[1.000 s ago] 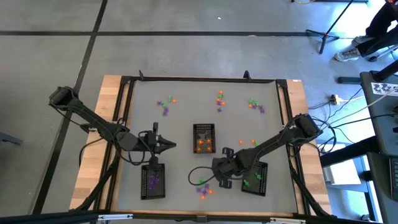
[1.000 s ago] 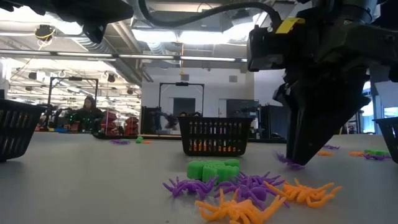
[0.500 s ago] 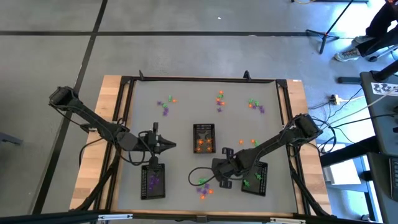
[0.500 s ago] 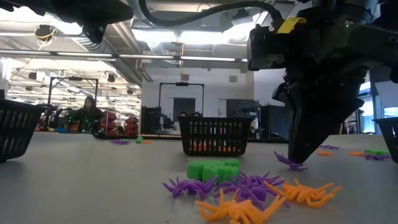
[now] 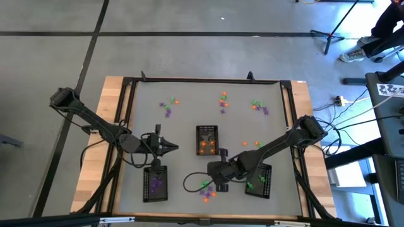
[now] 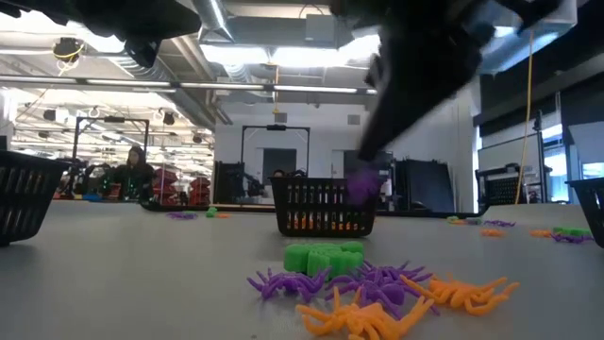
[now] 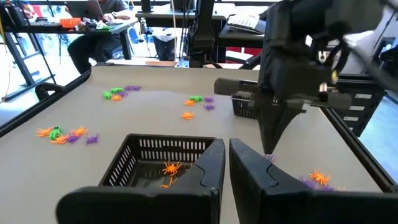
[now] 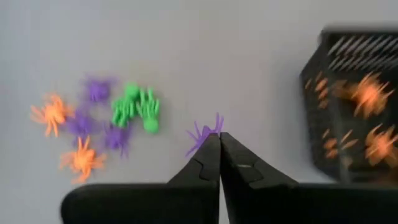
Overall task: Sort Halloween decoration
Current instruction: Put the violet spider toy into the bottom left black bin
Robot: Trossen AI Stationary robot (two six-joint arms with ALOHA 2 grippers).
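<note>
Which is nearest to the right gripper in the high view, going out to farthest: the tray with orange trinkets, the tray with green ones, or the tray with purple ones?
From the right gripper, shut on a purple spider:
1. Orange trinket tray, just behind it at the table's middle.
2. Green trinket tray, beside it toward the right edge. These first two are nearly level.
3. Purple trinket tray, across on the left, under the left gripper.

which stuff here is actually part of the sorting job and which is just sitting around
Part of the job:
- purple spider pinched in the right gripper, lifted off the table
- mixed spider pile near the front edge
- scattered trinkets at the far side
- black mesh trays

Just around:
- left gripper, waiting shut
- cables on the floor
</note>
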